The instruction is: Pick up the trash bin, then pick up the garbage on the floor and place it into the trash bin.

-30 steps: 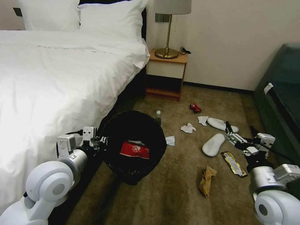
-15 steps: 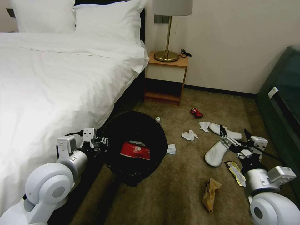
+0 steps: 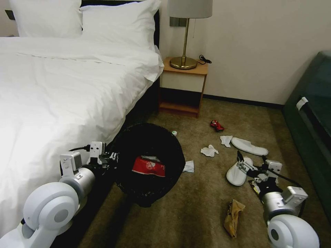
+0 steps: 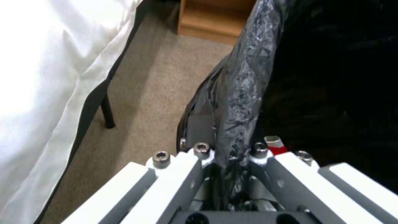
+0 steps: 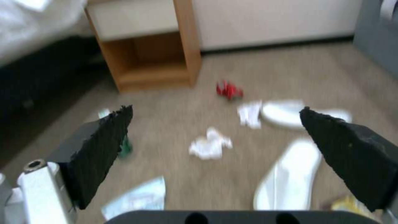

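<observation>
Just beyond the spread right end effector, a white slipper on carpet.

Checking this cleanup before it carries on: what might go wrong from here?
The left end effector pinches only the trash bin rim and liner, so the tilted bin may slip or spill its red packet. The open right end effector hangs over the near slipper, and could nudge the wrapper beside it.
</observation>
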Motion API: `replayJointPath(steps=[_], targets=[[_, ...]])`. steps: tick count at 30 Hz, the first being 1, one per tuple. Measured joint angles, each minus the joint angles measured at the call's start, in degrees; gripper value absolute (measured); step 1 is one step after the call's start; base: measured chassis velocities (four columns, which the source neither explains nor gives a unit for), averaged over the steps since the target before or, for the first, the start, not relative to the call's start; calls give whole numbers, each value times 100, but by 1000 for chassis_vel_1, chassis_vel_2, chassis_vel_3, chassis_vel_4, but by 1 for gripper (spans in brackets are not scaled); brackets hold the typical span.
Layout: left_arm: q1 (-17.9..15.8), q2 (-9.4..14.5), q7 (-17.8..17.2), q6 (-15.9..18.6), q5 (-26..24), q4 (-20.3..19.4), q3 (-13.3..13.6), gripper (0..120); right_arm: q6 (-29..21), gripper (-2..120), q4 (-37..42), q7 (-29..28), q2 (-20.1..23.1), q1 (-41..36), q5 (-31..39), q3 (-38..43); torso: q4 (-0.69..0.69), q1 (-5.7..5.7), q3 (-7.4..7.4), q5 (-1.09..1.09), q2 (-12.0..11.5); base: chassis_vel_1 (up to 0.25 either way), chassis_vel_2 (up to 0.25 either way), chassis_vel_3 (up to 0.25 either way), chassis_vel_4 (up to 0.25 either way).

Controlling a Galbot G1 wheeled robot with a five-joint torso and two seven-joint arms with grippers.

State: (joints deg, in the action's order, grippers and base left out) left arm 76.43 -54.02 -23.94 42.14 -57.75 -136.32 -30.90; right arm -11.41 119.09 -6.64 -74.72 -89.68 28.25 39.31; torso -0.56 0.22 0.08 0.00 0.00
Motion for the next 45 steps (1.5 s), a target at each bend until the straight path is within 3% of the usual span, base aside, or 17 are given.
replayJointPath(steps=[7, 16, 28, 45], targets=[[52, 16, 0, 0, -3, -82, -40, 2, -57, 100, -1239, -8, -27, 132, 280, -252, -1, 0, 0, 1, 0, 0, 0, 0, 0], [41, 23, 13, 0, -25, -98, -44, 2, -89, 100, -2071, -137, -151, 369, 262, -288, 0, 0, 0, 1, 0, 0, 0, 0, 0], [-20, 28, 24, 0, -74, -81, -7, 2, -147, 100, -2565, -287, -236, 461, 281, -315, 0, 0, 0, 0, 0, 0, 0, 0, 0], [-59, 79, 24, 0, -94, -59, 22, 2, -629, 100, -2783, -775, -367, 495, 590, -355, 0, 0, 0, 0, 0, 0, 0, 0, 0]])
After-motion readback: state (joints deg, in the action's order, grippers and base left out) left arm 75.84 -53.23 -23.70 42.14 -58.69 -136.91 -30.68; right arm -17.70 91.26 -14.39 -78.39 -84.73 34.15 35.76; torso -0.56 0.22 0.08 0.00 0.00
